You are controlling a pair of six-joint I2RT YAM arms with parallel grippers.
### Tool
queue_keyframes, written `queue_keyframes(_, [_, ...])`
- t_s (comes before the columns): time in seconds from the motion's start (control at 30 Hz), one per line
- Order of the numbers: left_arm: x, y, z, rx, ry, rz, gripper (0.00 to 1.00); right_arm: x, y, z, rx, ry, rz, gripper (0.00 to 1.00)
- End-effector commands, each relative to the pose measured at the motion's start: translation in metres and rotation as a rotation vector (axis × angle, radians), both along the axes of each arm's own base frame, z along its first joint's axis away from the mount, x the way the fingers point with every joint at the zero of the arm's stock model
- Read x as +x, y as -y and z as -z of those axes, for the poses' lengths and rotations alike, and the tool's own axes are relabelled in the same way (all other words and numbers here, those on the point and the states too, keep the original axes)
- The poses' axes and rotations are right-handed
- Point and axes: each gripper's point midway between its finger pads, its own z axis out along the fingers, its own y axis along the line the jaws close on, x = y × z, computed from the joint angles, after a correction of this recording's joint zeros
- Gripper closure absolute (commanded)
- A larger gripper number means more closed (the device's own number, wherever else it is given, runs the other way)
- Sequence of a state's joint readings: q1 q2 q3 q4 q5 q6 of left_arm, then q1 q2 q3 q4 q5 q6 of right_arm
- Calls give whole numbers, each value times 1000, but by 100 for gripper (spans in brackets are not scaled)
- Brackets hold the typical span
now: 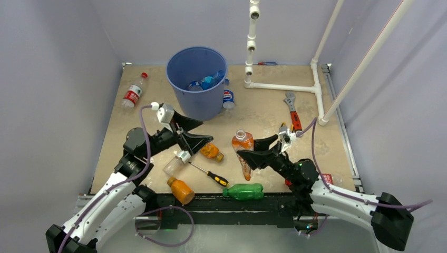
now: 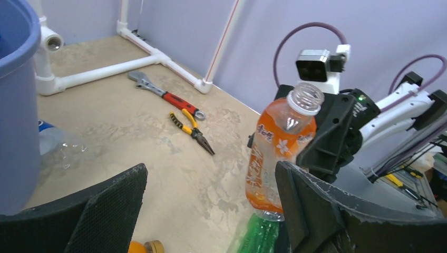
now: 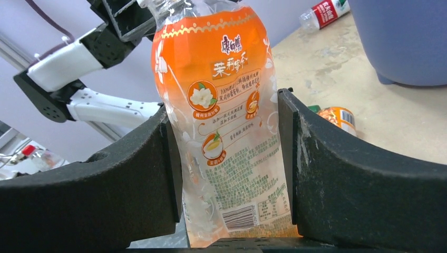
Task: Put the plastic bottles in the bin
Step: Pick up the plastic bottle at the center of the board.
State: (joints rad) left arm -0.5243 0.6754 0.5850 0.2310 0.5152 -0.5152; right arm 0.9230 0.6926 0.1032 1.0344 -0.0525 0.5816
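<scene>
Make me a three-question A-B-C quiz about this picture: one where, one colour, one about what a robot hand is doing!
1. Where does the green bottle lie? A) far left corner B) near edge of the table C) far right corner
2. What colour is the bin? A) blue B) red C) yellow
3. What is the right hand doing? A) open, empty B) shut on the orange bottle C) out of sight
Answers: 1 B, it lies closest to the robot; 2 A, its wall is blue; 3 B, it squeezes the bottle's sides.
</scene>
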Motion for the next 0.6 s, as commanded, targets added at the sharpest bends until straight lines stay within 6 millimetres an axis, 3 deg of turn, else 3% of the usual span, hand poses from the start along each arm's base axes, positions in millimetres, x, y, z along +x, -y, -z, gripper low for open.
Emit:
queue_keyframes(0.0, [-21,1,-31,-89,120,77,10,-11,1,-35,154,60,-61,72])
queue_keyframes(0.27, [-25,3,-31,-94,122,103,10,-15,-20,-45,185,58,-147,74])
queue_keyframes(0.57, [-31,4,-33,-110,136,139,11,-11,-46,-41,138,18,-165,76])
